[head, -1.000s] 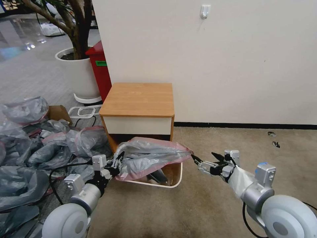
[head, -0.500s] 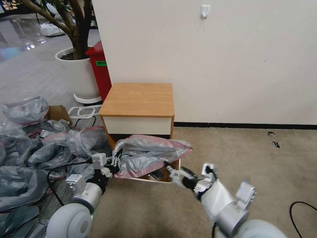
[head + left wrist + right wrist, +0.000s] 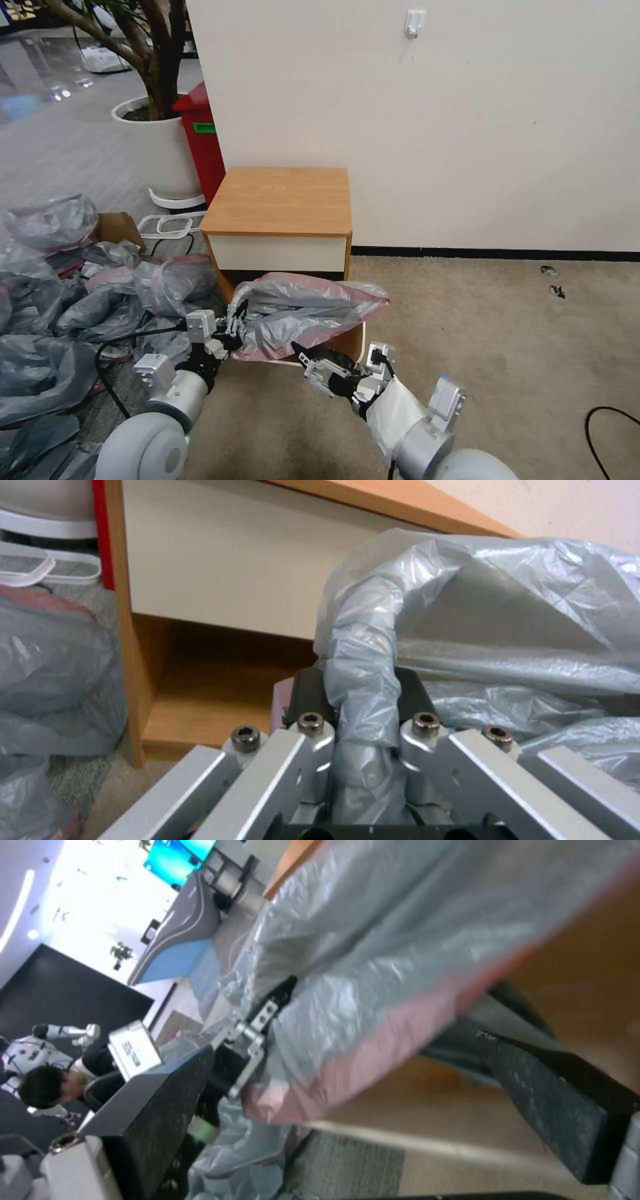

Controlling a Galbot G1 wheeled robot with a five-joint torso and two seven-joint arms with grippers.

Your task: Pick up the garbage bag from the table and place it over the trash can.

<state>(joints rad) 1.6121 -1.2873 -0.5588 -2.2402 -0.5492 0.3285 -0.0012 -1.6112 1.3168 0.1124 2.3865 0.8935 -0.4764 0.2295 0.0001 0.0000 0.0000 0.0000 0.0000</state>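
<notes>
Beige carpet [image 3: 467,333] and a plain white wall [image 3: 433,120] ahead of me, w/ the small wooden table [image 3: 280,200] against the wall, white drawer front facing me, top bare. Trash can [image 3: 350,343] sits on the carpet just in front of the table, mostly hidden under the garbage bag [image 3: 300,313], which lies spread across its top, pink band along the near edge and far side.

My left gripper [image 3: 230,330] is at the bag's left end; in the left wrist view a twisted rope of plastic [image 3: 363,680] runs between its fingers [image 3: 310,690], so it's clamped on the bag. My right gripper [image 3: 310,363] is low at the near edge of the can, just under the bag's pink band, jaws spread apart w/ nothing between them; right wrist view shows the band [image 3: 373,1050] close above one black pad [image 3: 553,1105].

Off to the left: heap of similar grey bags [image 3: 67,307] on the floor, a cardboard box [image 3: 120,227], a red bin [image 3: 200,133] and a white plant pot [image 3: 157,147] behind the table's left side.
</notes>
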